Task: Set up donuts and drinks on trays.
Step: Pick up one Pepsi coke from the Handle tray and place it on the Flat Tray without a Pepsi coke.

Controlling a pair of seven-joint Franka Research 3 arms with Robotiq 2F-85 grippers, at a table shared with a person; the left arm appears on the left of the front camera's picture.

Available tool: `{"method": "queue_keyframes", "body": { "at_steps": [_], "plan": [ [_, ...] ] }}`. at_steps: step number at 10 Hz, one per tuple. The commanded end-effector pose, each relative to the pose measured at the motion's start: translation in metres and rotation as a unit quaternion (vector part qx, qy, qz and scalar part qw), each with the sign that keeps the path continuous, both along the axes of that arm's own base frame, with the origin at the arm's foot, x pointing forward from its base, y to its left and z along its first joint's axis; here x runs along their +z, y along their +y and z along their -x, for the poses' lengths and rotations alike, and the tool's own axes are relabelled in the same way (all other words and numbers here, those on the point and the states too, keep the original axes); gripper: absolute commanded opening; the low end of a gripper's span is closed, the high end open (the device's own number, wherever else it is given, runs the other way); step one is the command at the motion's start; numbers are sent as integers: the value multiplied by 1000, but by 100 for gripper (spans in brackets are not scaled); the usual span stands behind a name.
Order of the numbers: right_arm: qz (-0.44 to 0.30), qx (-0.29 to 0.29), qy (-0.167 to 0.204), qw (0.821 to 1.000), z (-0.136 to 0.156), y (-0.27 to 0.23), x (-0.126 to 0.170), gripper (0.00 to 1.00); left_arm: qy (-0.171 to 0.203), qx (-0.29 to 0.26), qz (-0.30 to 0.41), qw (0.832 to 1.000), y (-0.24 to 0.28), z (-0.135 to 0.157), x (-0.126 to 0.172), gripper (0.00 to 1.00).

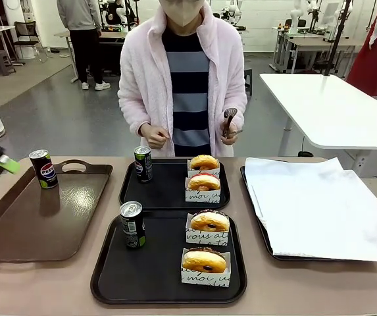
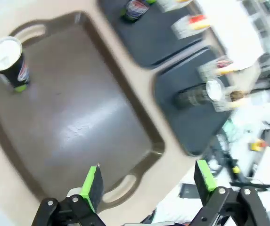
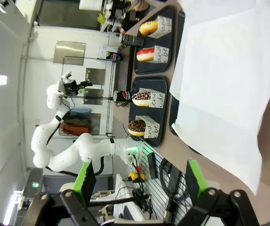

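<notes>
Two black trays sit mid-table. The far tray (image 1: 165, 194) holds a soda can (image 1: 143, 163) and two boxed donuts (image 1: 204, 162) (image 1: 203, 182). On the near tray (image 1: 155, 276) stand a can (image 1: 132, 224) and two more boxed donuts (image 1: 210, 222) (image 1: 204, 261). A third can (image 1: 43, 168) (image 2: 10, 61) stands on the brown tray's far corner. My left gripper (image 1: 4, 163) (image 2: 148, 181) hovers open and empty above that brown tray's left side. My right gripper (image 3: 139, 176) is open, empty, well off from the white paper.
The glossy brown handled tray (image 1: 37, 227) lies at the left. A tray lined with white paper (image 1: 313, 204) takes up the right side. A person stands at the far edge holding tongs (image 1: 229, 122). A white table (image 1: 333, 105) stands behind at the right.
</notes>
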State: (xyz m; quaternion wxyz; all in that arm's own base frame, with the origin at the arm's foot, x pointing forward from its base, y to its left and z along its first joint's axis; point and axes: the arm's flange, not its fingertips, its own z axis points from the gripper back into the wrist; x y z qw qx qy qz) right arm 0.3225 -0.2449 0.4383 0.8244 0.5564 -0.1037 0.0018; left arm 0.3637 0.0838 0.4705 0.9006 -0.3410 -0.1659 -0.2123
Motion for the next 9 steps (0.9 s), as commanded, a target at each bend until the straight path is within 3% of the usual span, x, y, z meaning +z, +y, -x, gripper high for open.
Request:
{"method": "queue_keyframes", "body": {
  "at_steps": [1,4,9],
  "plan": [
    [2,1,-2,1000,1,1,0,100,41,-29,189,981,52,5,-11,100],
    [2,1,-2,1000,1,1,0,100,80,21,304,949,120,21,-41,100],
    [2,1,-2,1000,1,1,0,100,117,106,281,947,166,22,-59,100]
  ]
}}
